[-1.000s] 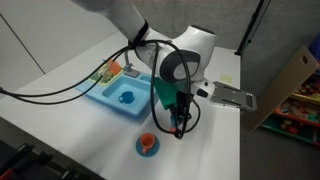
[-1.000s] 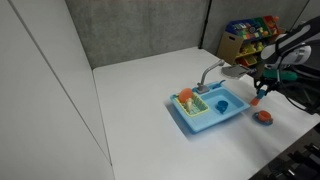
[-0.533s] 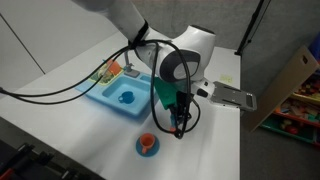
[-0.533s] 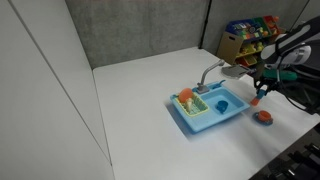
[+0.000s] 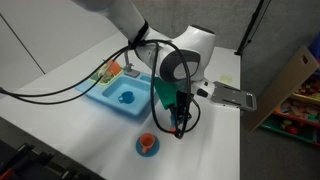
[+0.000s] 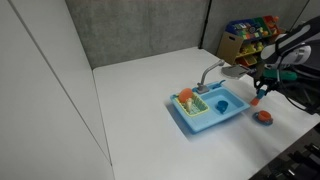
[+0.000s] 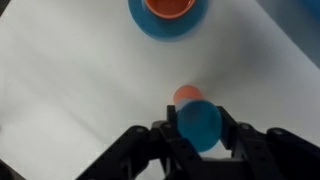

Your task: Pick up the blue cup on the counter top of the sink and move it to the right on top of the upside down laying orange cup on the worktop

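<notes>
One tool (image 7: 198, 130) pinches the blue cup (image 7: 197, 118) between its two black fingers. It hangs above the white tabletop (image 7: 70, 90), off to the side of the light blue sink (image 5: 105, 100). In the wrist view, the small orange cup (image 7: 183, 95) peeks out right behind the blue cup. A blue round dish (image 7: 140, 18) with an orange cup on it sits near it.

A dark grey, rough-textured wall (image 6: 140, 30) closes the back of the room in an exterior view, and a plain white panel (image 6: 40, 90) runs along one side. A low shelf unit (image 6: 248, 35) (its bins brightly coloured) stands against the wall. The shelf unit's brown side panel (image 5: 290, 80) shows near the edge of an exterior view. The light is soft and even.
</notes>
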